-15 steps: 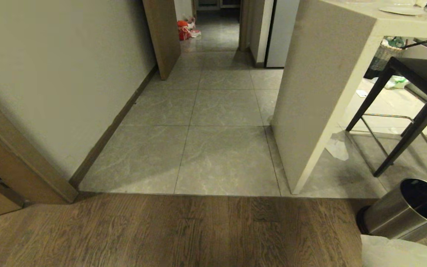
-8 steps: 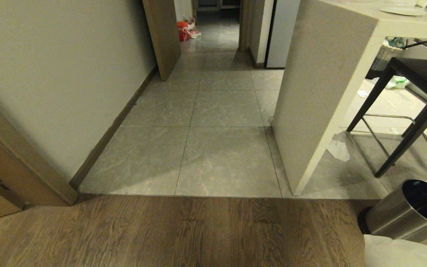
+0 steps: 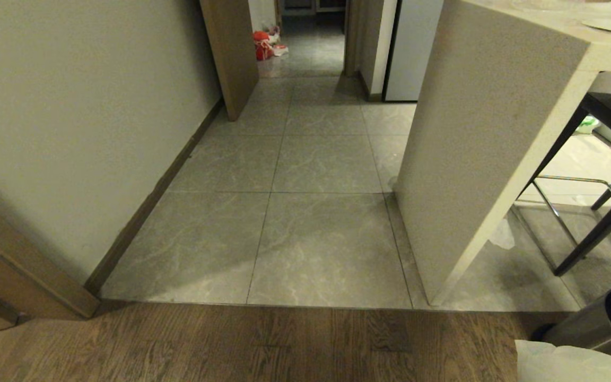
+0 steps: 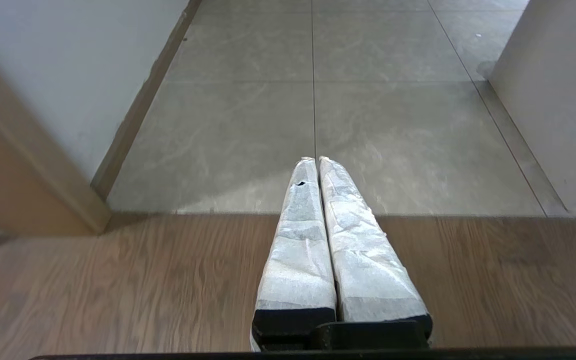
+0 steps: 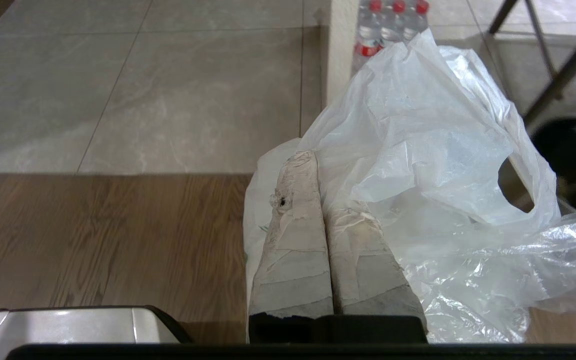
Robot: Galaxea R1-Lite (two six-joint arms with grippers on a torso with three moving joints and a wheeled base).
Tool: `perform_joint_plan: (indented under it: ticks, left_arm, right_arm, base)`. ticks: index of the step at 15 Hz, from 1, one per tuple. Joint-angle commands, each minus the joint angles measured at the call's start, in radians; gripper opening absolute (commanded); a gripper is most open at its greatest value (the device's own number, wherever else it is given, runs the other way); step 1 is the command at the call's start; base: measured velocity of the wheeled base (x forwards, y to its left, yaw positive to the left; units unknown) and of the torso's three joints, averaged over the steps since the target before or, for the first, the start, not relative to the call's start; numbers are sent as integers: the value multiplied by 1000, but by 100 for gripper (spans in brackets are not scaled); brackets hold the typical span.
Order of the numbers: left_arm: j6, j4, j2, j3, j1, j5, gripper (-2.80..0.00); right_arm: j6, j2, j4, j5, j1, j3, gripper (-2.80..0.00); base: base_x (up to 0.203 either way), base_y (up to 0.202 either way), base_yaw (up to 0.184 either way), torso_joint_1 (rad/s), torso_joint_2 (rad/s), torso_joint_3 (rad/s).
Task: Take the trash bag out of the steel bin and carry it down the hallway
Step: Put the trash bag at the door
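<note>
The right gripper (image 5: 318, 160) has its taped fingers (image 5: 293, 235) pressed together on the trash bag (image 5: 433, 150), and the thin white plastic billows beside and past them, one handle loop gaping open. From the head view only a white corner of that bag (image 3: 565, 363) shows at the lower right edge, just in front of the steel bin (image 3: 597, 329). The bin stands on the dark wood-plank floor (image 3: 231, 345), and its dark inside looks empty as far as I can see. The left gripper (image 4: 316, 160) hangs over the seam between wood and tile, its wrapped fingers together on nothing.

Ahead lies the hallway (image 3: 311, 159): grey marbled tiles running between a beige wall (image 3: 72, 106) on the left and the pale end panel of a table (image 3: 475, 138) on the right. A dark stool (image 3: 602, 159) stands under that table. Far down the passage, red-and-white bags (image 3: 265, 45) sit on the floor near an open door (image 3: 231, 53). In the right wrist view, red-capped water bottles (image 5: 393, 20) stand beyond the table's panel.
</note>
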Motion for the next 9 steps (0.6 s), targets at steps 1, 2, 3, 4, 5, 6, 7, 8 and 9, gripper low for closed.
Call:
perform_joint_plan:
  ticks: [1,2,3,4,5,6,7,8,9]
  left_arm:
    - [-1,0,0,0,0,0,-280]
    - [-1,0,0,0,0,0,-280]
    - [-1,0,0,0,0,0,-280]
    - [-2,0,0,1,0,0,-280]
    - [-1,0,0,0,0,0,-280]
    - [-2,0,0,2,0,0,-280]
    - [-1,0,0,0,0,0,-280]
    - [-1,0,0,2,0,0,-280]
    - [-2,0,0,2,0,0,-280]
  right_arm:
    - [0,0,1,0,0,0,-280]
    - [0,0,1,0,0,0,-280]
    - [0,0,1,0,0,0,-280]
    - [0,0,1,0,0,0,-280]
    - [0,0,1,0,0,0,-280]
    - [0,0,1,0,0,0,-280]
    - [0,0,1,0,0,0,-280]
    - [0,0,1,0,0,0,-280]
    - [0,0,1,0,0,0,-280]
  base:
    - [190,0,2,2,2,4]
    - [189,0,2,-2,7,6]
    - [191,0,1,0,0,0]
    - [192,0,1,2,-2,2]
    - [190,0,2,2,2,2]
    - [191,0,3,-2,3,-2]
    - [188,0,-1,7,0,5]
    - [188,0,2,-2,7,2]
    - [193,0,-2,-2,2,7]
